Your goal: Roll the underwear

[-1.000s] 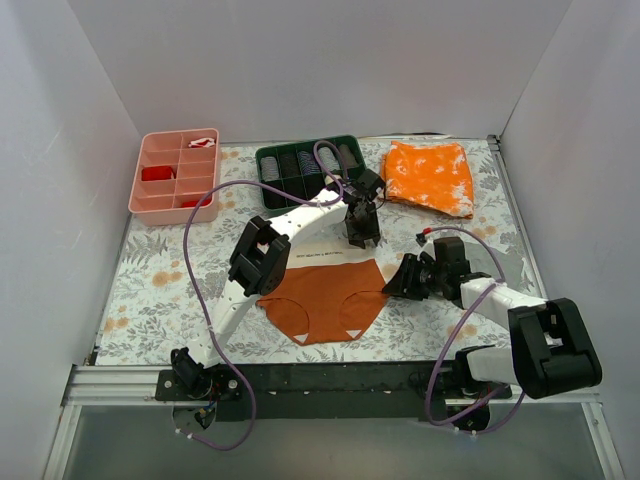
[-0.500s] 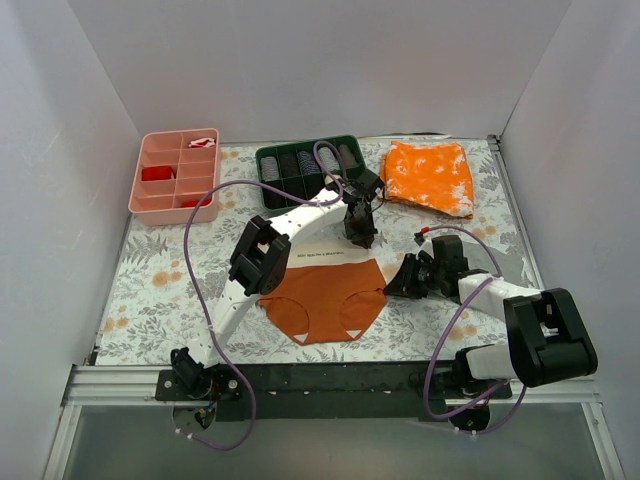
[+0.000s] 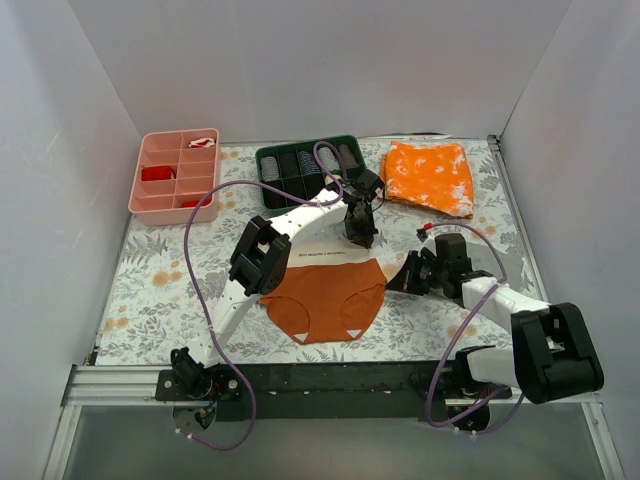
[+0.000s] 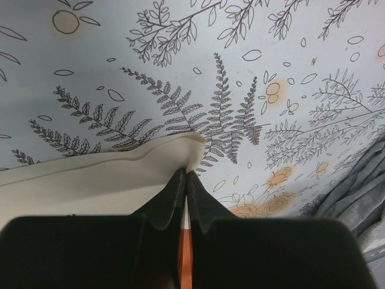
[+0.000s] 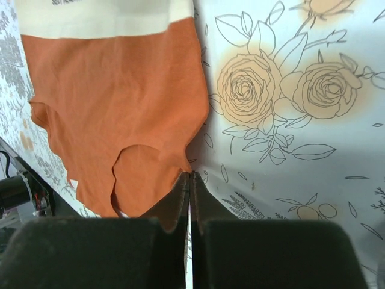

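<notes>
Green tray [image 3: 300, 146], speckled cloth [image 3: 430, 177] behind underwear [image 3: 325, 300]

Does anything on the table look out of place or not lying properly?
Little. The underwear lies flat, with its cream waistband at the far edge. At the back right corner of the pink tray, a red-and-white item sticks over the rim.
</notes>
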